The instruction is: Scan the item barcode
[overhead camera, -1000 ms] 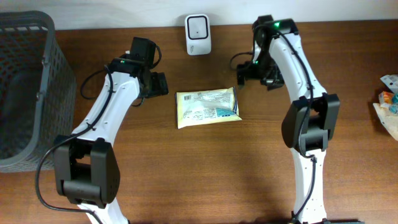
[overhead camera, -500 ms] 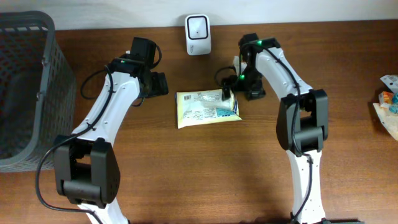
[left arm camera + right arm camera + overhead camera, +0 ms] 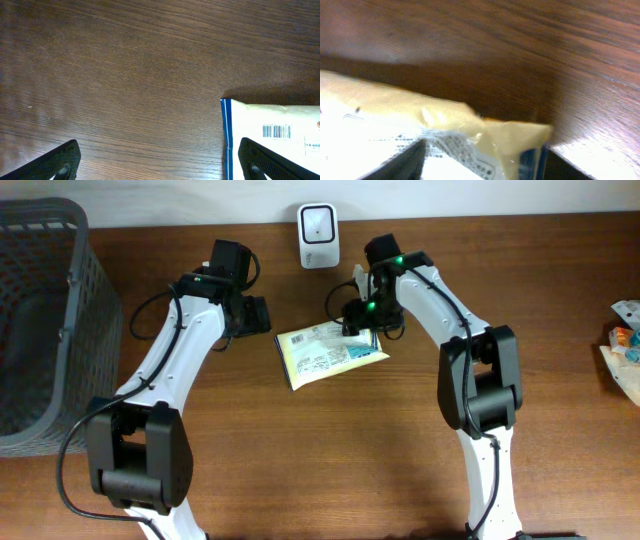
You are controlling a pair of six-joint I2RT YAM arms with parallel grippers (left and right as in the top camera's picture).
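A mock shop checkout: a white scanner (image 3: 318, 223) stands at top centre of a wooden table (image 3: 330, 460), a mesh basket (image 3: 40, 320) at upper left, a barcoded packet (image 3: 330, 352) mid-frame, other goods (image 3: 625, 350) at the right edge.

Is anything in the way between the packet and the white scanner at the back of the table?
Nothing visible. Only bare table lies between the packet and the scanner. The right gripper is at the packet's right edge, beside that path; the left gripper sits apart to its left.
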